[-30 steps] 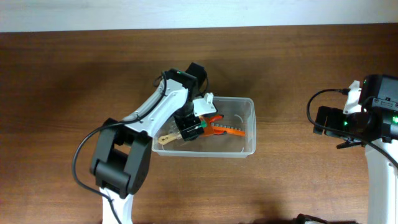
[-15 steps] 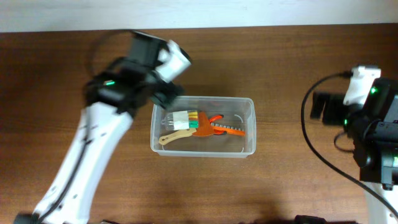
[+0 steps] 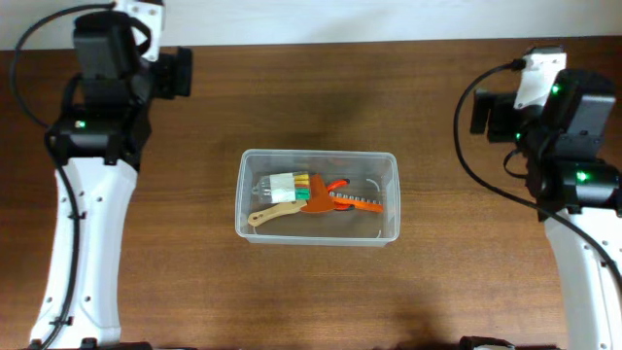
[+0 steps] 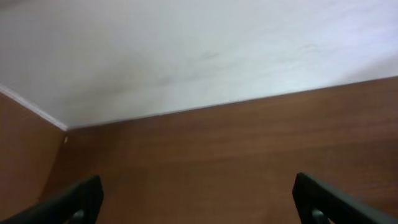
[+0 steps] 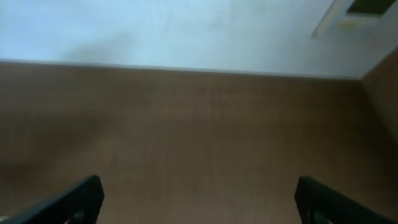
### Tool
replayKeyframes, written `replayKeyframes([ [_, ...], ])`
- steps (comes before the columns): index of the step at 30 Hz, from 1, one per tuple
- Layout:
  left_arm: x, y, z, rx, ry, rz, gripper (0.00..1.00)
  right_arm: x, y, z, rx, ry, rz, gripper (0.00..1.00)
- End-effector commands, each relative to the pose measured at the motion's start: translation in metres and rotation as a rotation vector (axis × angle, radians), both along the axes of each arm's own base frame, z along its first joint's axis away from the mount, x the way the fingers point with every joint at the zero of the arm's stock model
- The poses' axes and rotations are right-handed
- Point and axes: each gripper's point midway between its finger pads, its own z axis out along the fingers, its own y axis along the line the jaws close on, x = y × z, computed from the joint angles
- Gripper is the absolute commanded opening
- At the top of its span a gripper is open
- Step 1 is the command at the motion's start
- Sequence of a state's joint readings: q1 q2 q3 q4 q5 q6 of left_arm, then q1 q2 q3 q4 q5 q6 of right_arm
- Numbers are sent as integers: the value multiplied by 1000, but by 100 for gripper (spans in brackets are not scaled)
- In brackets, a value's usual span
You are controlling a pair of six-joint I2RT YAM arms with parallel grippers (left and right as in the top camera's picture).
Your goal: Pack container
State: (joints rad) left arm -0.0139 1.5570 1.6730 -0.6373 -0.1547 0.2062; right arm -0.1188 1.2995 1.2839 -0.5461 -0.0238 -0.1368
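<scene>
The container (image 3: 385,222), a large clear tub, stands at the middle of the table. In it lie a small clear box with coloured pieces (image 3: 284,187), an orange tool (image 3: 342,200) and a wooden-handled tool (image 3: 266,216). My left arm (image 3: 105,73) is raised at the far left back, well away from the tub. My right arm (image 3: 564,107) is raised at the far right back. In the left wrist view my left gripper (image 4: 199,202) is wide open and empty over bare table. In the right wrist view my right gripper (image 5: 199,200) is wide open and empty.
The brown wooden table (image 3: 321,87) surrounds the tub on all sides. A white wall (image 4: 186,50) runs along the table's far edge and shows in both wrist views. Black cables hang by each arm.
My left arm has left the tub and swung up to the far left back, empty, with the small clear box lying in the tub. My right arm has shifted slightly back.
</scene>
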Motion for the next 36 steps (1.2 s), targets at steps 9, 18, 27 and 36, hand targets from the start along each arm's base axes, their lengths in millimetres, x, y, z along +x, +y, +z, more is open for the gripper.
replayKeyframes([
  [9, -47, 14, -66, -56, 82, 68, 99, -77, -3, 14, -97, -152, -48, 99],
  [18, -128, 11, -89, -82, -82, 72, 99, -166, 29, -44, -94, -261, 42, 99],
  [27, -168, 29, -127, -48, -141, 170, 99, -194, 30, -46, -97, -375, 38, 98],
  [36, -173, 47, -131, 3, -143, 268, 99, -199, 30, -72, -93, -266, 42, 99],
])
